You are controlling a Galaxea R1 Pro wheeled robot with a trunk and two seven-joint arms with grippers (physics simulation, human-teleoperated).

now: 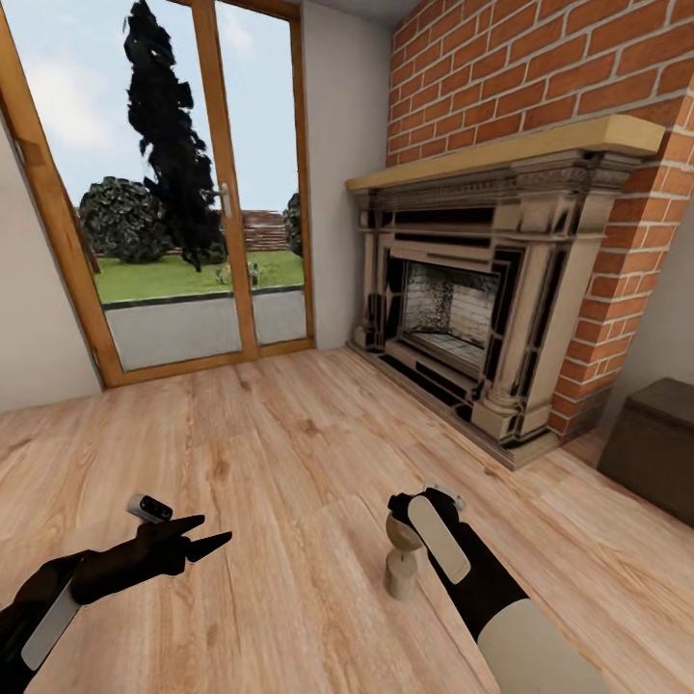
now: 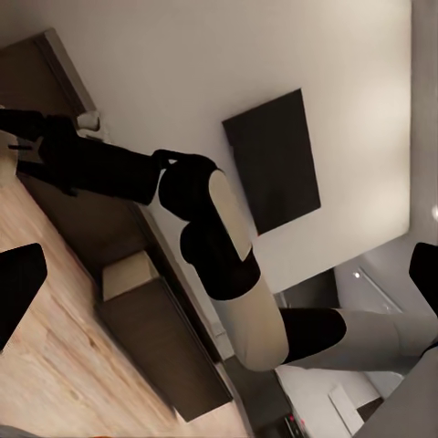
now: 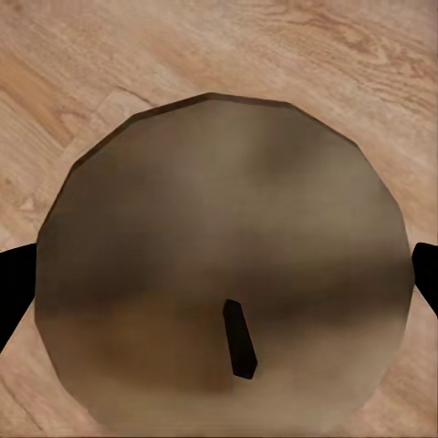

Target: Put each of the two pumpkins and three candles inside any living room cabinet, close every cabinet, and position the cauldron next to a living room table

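Hovering straight above a candle [image 1: 401, 573] at six o'clock on the wooden floor [image 1: 289, 453], the right gripper [image 1: 405, 530] is holding another candle between its fingers. The candle is standing upright, long axis vertical, wick [image 3: 240, 339] pointing up, while the left gripper [image 1: 198, 538] is idling empty at eight o'clock, fingers narrowly parted.

The right gripper's [image 1: 410, 516] black fingers are on either side of the beige-grey stubby candle [image 1: 402, 532]. In the right wrist view that candle's [image 3: 224, 265] flat top runs past the frame's edge. The dark brown wooden cabinet [image 1: 653, 436] is cut off at the head view's edge.
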